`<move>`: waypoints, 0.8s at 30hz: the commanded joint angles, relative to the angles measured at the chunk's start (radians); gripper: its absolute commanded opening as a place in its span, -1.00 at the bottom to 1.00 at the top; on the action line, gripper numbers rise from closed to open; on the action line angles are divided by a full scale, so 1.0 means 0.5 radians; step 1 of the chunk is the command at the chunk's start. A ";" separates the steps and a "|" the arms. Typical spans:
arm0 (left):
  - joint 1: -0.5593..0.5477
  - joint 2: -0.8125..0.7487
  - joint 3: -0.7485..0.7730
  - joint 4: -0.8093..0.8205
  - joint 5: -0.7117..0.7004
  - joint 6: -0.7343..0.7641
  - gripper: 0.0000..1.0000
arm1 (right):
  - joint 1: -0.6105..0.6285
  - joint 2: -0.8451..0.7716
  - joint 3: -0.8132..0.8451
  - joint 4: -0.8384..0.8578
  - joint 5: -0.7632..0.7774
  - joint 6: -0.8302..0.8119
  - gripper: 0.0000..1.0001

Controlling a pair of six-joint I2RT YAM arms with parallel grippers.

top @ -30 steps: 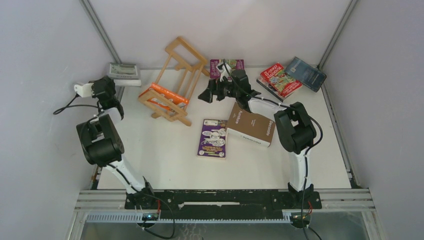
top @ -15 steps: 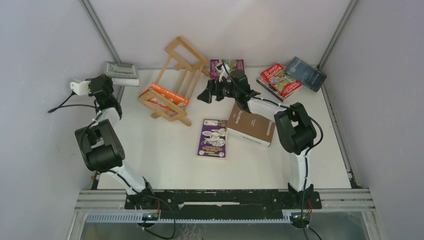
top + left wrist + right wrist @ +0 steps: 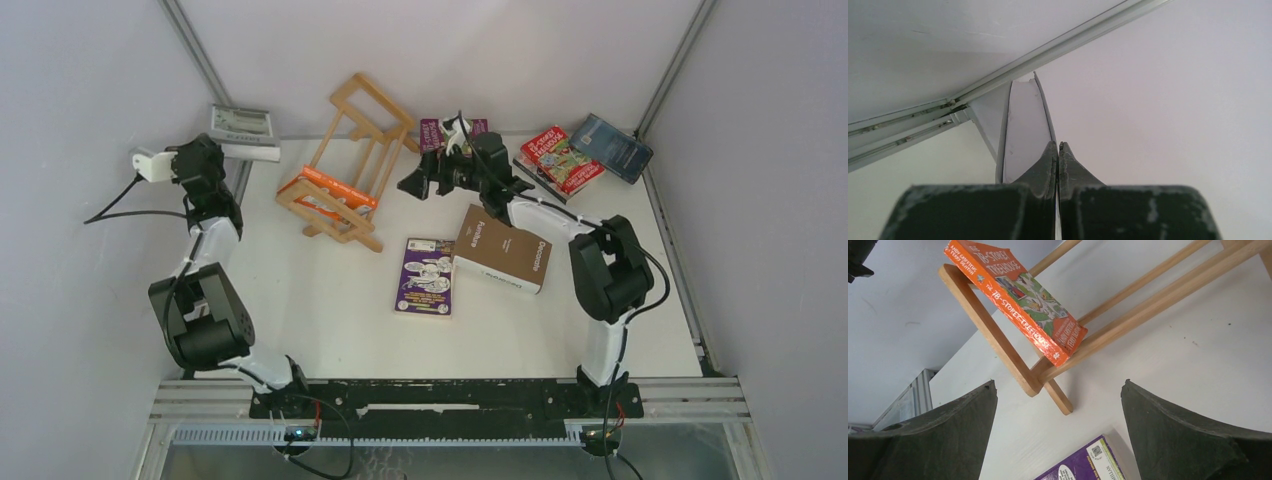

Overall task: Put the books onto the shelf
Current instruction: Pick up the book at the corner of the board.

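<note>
You have one of the books shelved, by my reading, and the rest are left to do. The shelf (image 3: 352, 150) carries only the orange book (image 3: 328, 190), across its near end.

To the right of the shelf, the thick brown book (image 3: 503, 250) lies flat on the table (image 3: 320, 310). A purple book (image 3: 427, 275) lies just beside it on the shelf's side. Further right of the shelf, toward the back, sit the dark blue book (image 3: 612, 147) and the red book (image 3: 560, 158). A second purple book (image 3: 435, 128) is half hidden behind your right arm (image 3: 540, 215).

Left of the shelf, at the table's far corner, is the grey-white book (image 3: 243, 125). Your left gripper (image 3: 1058, 145) has its jaws pressed together and appears to be pinching that book's cover. Your right gripper (image 3: 1059, 387) hangs just right of the shelf, jaws spread wide with nothing between them.

The shelf looks turned rather than standing square. Its long axis runs from near-left to far-right, and the far end seems level with the near end. The orange book's long axis lies crosswise to that, with its spine facing your right gripper.
</note>
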 commanded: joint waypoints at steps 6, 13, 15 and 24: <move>-0.064 -0.281 -0.006 -0.031 0.015 -0.153 -1.00 | -0.004 -0.258 -0.129 0.031 0.097 0.077 0.99; -0.151 -0.373 -0.146 0.004 -0.017 -0.230 -1.00 | -0.030 -0.412 -0.308 0.031 0.142 0.070 0.99; -0.186 -0.398 -0.193 0.040 -0.037 -0.274 -1.00 | -0.030 -0.460 -0.356 0.025 0.155 0.060 0.98; -0.351 -0.510 -0.329 0.130 -0.125 -0.477 -1.00 | -0.030 -0.619 -0.505 -0.007 0.175 0.038 0.98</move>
